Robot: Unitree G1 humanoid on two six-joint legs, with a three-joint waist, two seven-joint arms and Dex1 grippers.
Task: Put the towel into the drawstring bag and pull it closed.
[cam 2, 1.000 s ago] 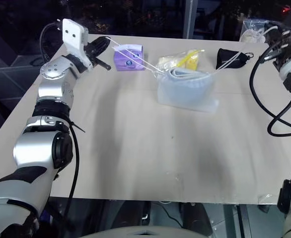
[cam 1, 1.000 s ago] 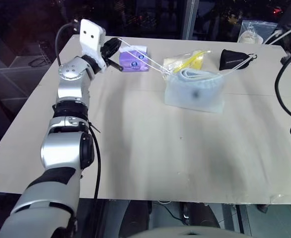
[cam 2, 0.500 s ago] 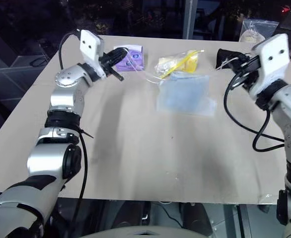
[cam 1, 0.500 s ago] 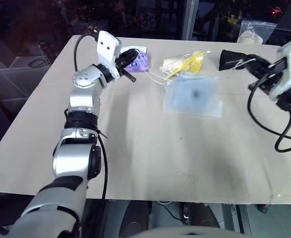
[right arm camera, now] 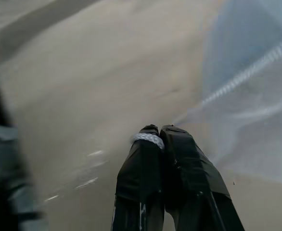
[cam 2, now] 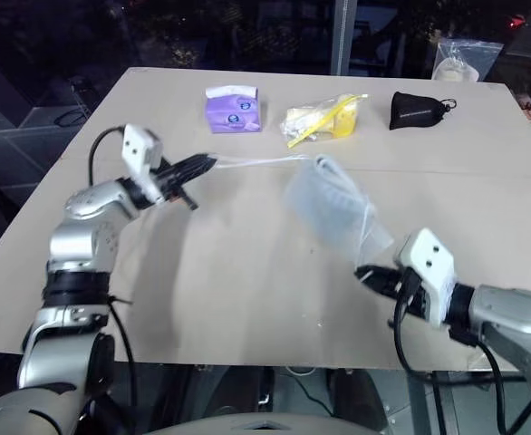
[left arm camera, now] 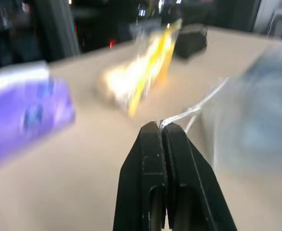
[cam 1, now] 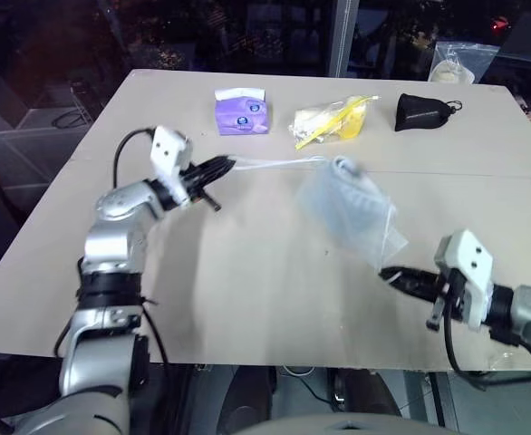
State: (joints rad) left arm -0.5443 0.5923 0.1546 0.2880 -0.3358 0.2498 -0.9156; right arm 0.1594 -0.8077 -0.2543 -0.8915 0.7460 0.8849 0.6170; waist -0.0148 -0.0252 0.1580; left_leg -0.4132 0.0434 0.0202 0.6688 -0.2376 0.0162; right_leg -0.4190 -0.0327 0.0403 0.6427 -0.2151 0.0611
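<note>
Both hands, left hand (cam 1: pixel 222 166) and right hand (cam 1: pixel 391 275), each clamped on a white cord (cam 1: pixel 275 162), have swung down; the drawstring bag (cam 1: pixel 349 212) hangs stretched between them over the tabletop (cam 1: pixel 247 290), mouth cinching.

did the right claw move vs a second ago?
Yes. The right claw came down from beside the black pouch to the table's near edge, shut on the cord.
</note>
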